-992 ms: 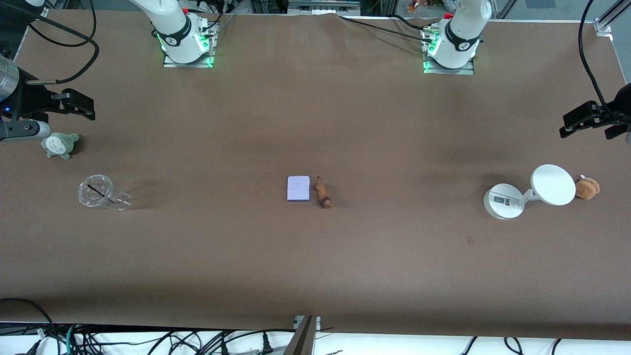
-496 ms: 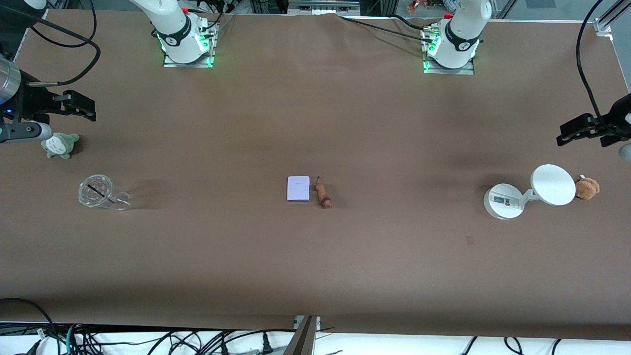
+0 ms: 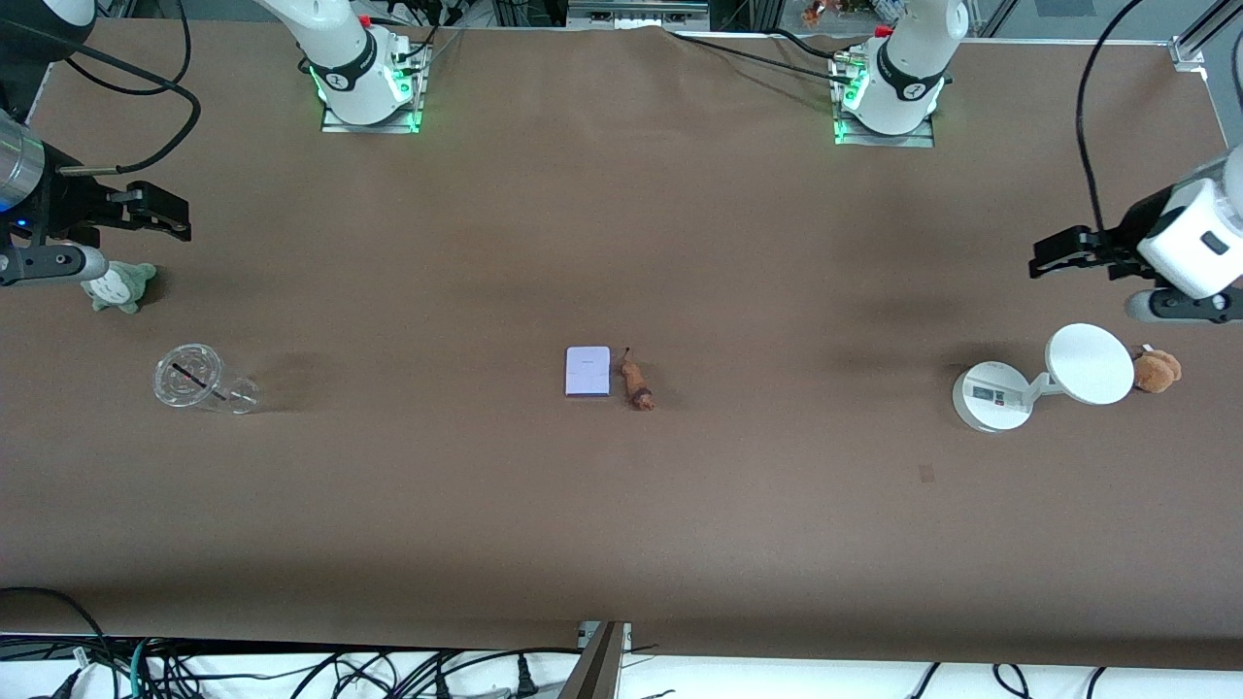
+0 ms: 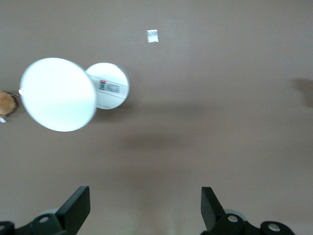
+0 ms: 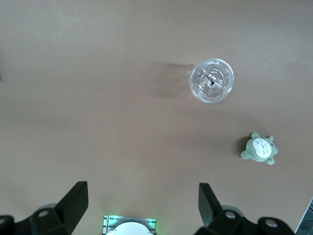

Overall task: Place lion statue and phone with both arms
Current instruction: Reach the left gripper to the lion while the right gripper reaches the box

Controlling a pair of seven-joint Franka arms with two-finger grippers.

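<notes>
The phone, a small flat pale lavender rectangle, lies at the table's middle. The lion statue, a tiny tan-brown figurine with a darker mane end, lies right beside it on the left arm's side. My left gripper is open and empty, up in the air at the left arm's end of the table, above the white stand. In the left wrist view its fingers spread wide over bare table. My right gripper is open and empty, in the air at the right arm's end. Neither wrist view shows the phone or lion.
A white round-based stand with a disc and a brown plush toy sit at the left arm's end. A green-grey plush and a clear lidded cup sit at the right arm's end, and both show in the right wrist view, the cup too.
My left gripper has moved inward from the table's edge toward the middle, more of its white wrist coming into view. My right gripper has barely shifted. The phone and lion have not moved.
</notes>
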